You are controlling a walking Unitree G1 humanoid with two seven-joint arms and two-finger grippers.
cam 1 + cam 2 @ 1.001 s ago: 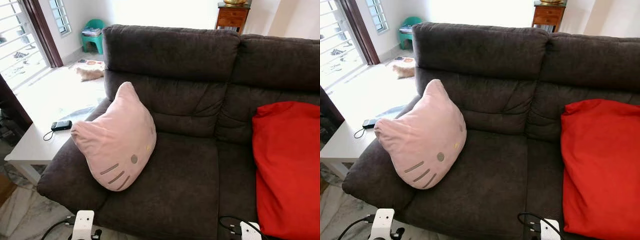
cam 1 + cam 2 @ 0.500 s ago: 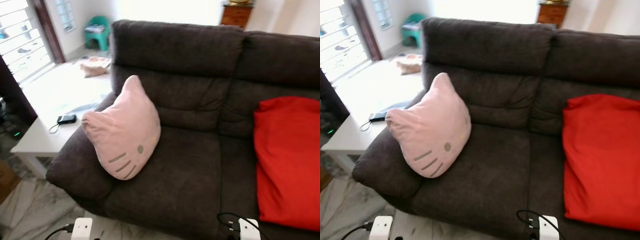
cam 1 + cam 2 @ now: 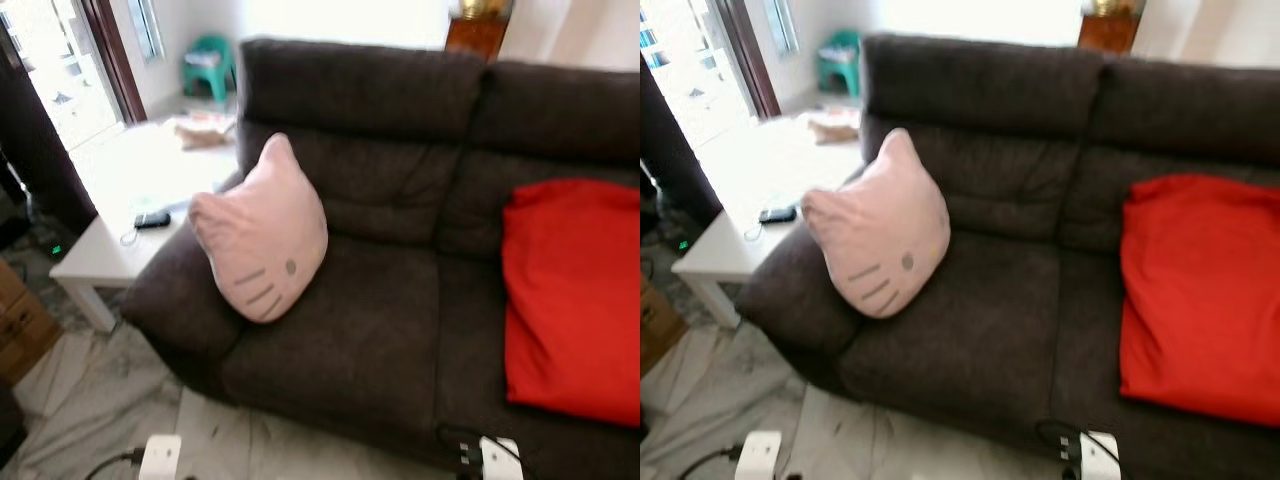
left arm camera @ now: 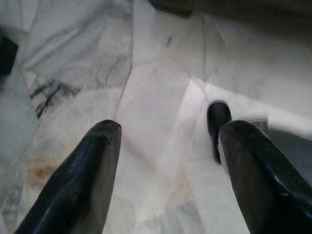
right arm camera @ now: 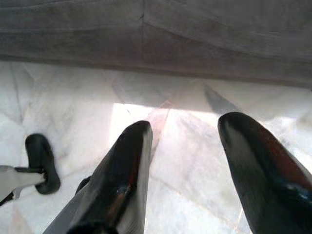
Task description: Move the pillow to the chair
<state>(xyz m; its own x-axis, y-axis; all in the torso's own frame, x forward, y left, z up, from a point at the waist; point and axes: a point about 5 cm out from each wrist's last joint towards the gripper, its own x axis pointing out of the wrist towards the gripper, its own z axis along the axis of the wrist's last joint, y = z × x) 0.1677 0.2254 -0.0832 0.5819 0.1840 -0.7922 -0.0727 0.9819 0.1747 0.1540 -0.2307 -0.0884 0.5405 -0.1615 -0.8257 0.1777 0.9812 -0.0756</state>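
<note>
Both arms hang low in front of the sofa (image 3: 380,330), their white wrist ends just showing at the lower edge of the head views. The left pincer (image 4: 165,161) points down at the pale marble floor (image 4: 161,73), its two black fingers apart with nothing between them. The right pincer (image 5: 195,161) also aims at the floor near the sofa's front edge, fingers likewise spread and empty.

The pink pillow (image 3: 262,232) (shaped like a cat's face, with grey whisker marks) leans upright against the sofa's left armrest and backrest. A red cushion (image 3: 570,295) lies on the right seat, well apart from the pillow. Beside the left armrest stands a white bench (image 3: 100,255) with a small dark phone-like device (image 3: 152,219) and its cord on it. Farther back are a green stool (image 3: 212,62) and a wooden cabinet (image 3: 478,30), cut off at the top edge. The head views are slightly blurred.
</note>
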